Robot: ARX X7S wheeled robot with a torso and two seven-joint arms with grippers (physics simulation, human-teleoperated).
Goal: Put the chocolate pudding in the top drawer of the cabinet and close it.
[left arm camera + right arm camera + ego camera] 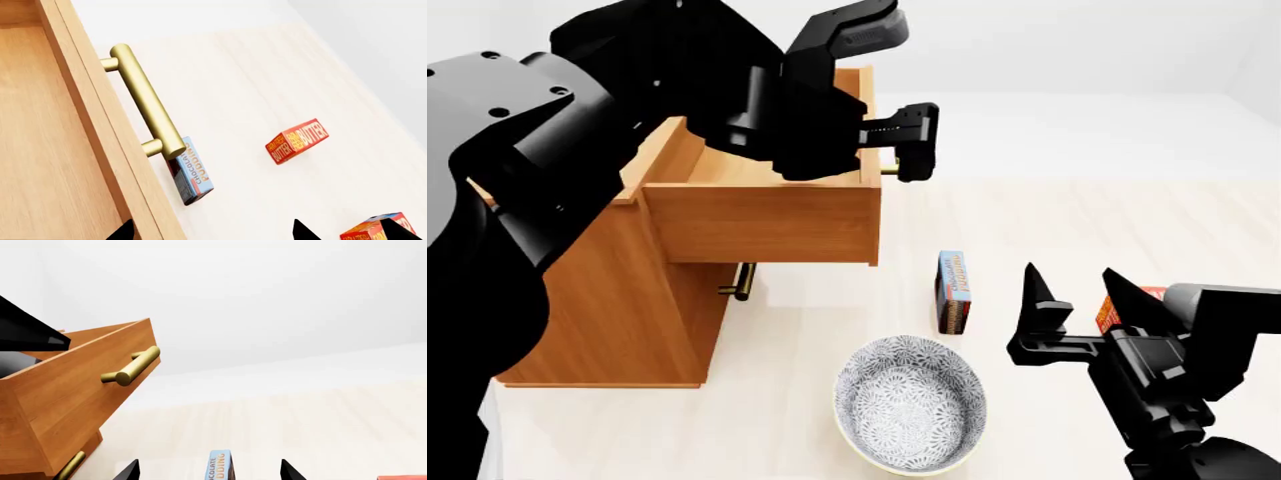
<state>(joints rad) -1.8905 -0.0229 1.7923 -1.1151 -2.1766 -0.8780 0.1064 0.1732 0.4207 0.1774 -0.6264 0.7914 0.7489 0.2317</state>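
Top drawer (767, 215) pulled out; chocolate pudding (953, 291) on floor; right end effector (1084, 300) wide, left end effector (910, 140) wide, both empty

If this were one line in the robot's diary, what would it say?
top drawer: pulled open | chocolate pudding: on floor, outside | left gripper: open near handle | right gripper: open, beside pudding

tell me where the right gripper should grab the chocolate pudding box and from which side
Probably across its two broad printed faces, near the upper edge, coming down from above. The chocolate pudding stands on its thin edge on the floor, just in front of the open top drawer, so its slim thickness suits the open right gripper beside it. The patterned bowl sits nearer the robot.
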